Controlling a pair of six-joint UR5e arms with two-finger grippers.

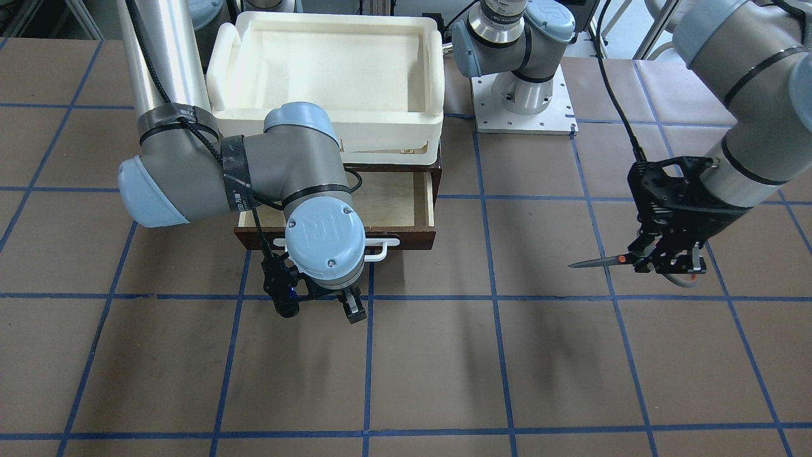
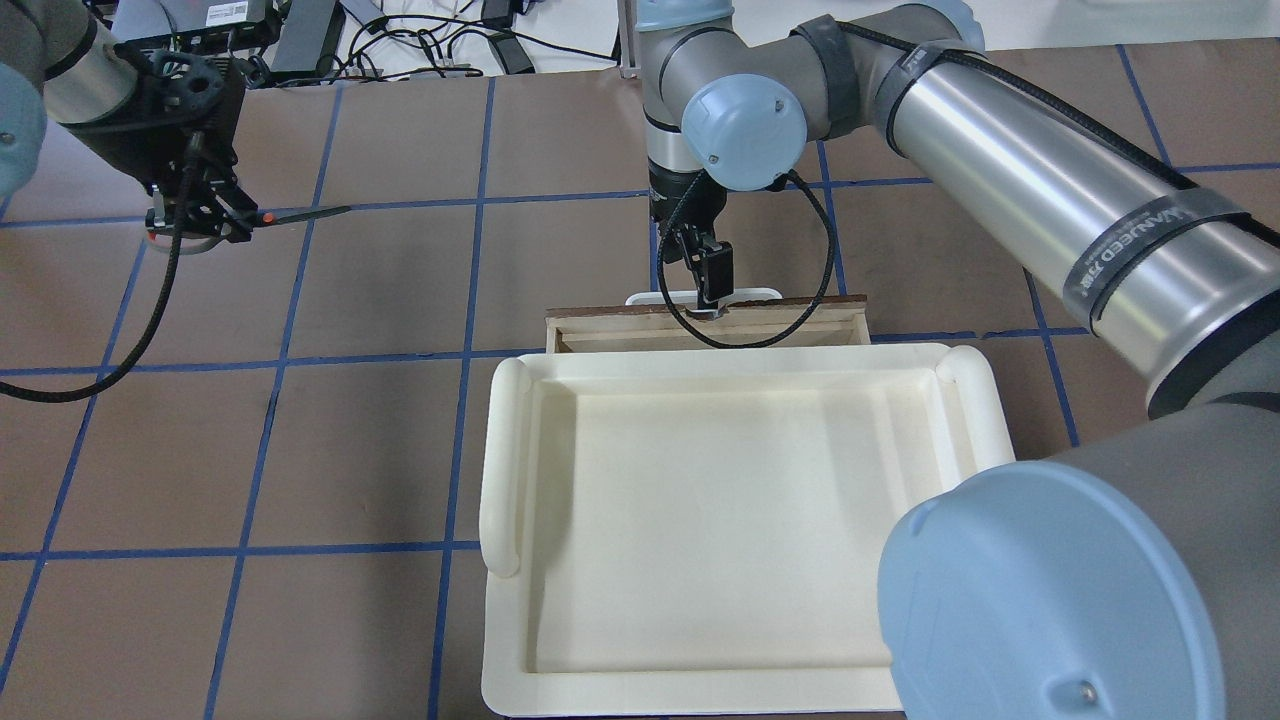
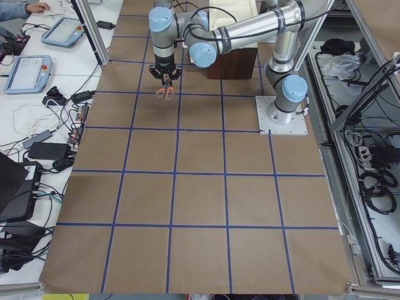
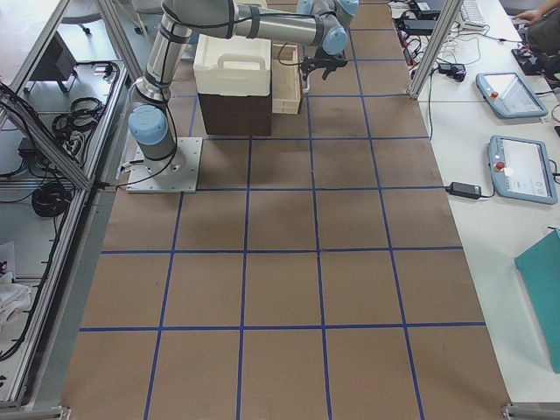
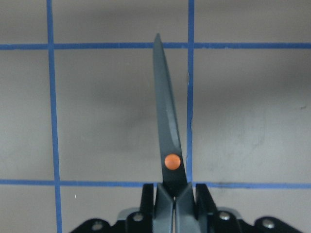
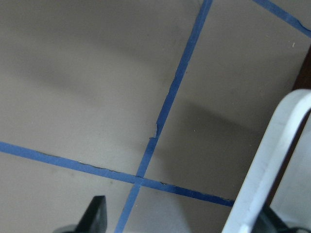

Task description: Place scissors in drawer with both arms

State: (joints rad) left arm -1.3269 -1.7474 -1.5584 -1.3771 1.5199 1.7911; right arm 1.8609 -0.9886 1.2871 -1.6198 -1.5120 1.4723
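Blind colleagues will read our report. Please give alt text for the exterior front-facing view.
The left gripper holds the scissors level above the table, blades pointing toward the open drawer, which sits under a white foam tray. The right gripper is at the drawer's white handle.

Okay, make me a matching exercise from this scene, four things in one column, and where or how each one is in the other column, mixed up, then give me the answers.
Things:
1. scissors
2. drawer
3. white tray
4. right gripper

Places or states:
A. on top, above the drawer
B. held in the air by the left gripper, blades closed
C. pulled open, pale inside showing
D. at the white bar handle, jaws apart

Pairs: 1-B, 2-C, 3-A, 4-D
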